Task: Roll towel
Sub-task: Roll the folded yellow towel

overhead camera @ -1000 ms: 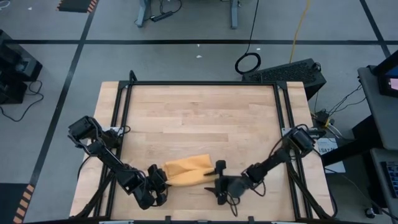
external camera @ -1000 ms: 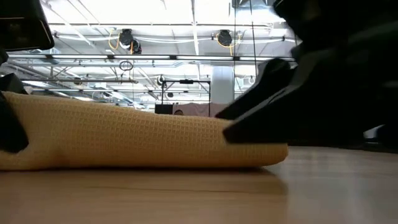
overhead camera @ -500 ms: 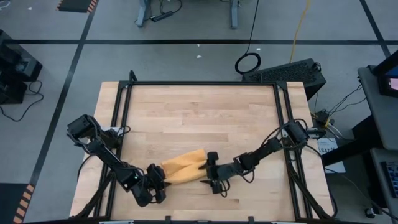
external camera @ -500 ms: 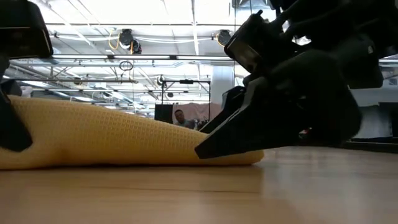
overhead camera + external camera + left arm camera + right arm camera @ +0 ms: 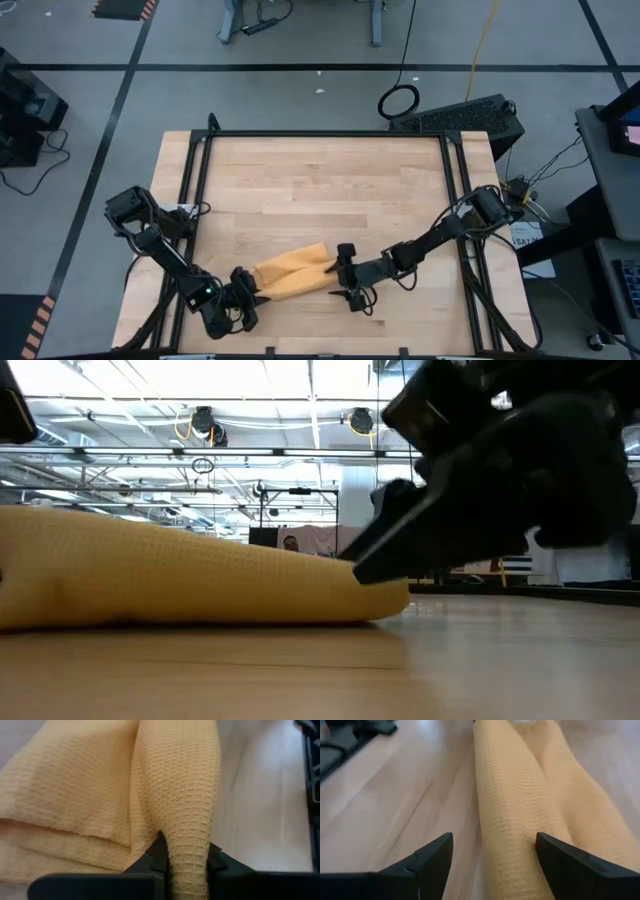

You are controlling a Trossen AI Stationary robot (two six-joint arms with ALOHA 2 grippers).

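Note:
The mustard-yellow towel (image 5: 291, 279) lies on the wooden table (image 5: 320, 180) near its front edge. It is gathered into a long, narrow bundle slanting from near left to far right. My left gripper (image 5: 251, 294) is shut on its left end. My right gripper (image 5: 339, 274) stands open at the right end. In the right wrist view the bundle (image 5: 512, 810) runs out from between its two fingers. The low view shows the towel (image 5: 180, 575) resting on the table along its underside, with the right gripper (image 5: 395, 555) over its right tip. My left gripper pinches a bunched, rounded fold at the towel's left end (image 5: 189, 851) between its two fingers, coming slanting down from the near left, along the bundle. That end rises a little into the fingers; the rest lies on the table. My right gripper straddles the right end; I cannot tell whether it touches.
Black frame rails (image 5: 200, 200) run along the table's left and right sides. Bare wood stretches over the far half of the table. Cables and a dark case (image 5: 470, 115) lie on the floor beyond the far right corner.
My right gripper has gone slightly toward the table's far edge, still at the towel's right end, staying open. My left gripper has drawn slightly toward the near left. The towel has kept about the same width and slants a little more.

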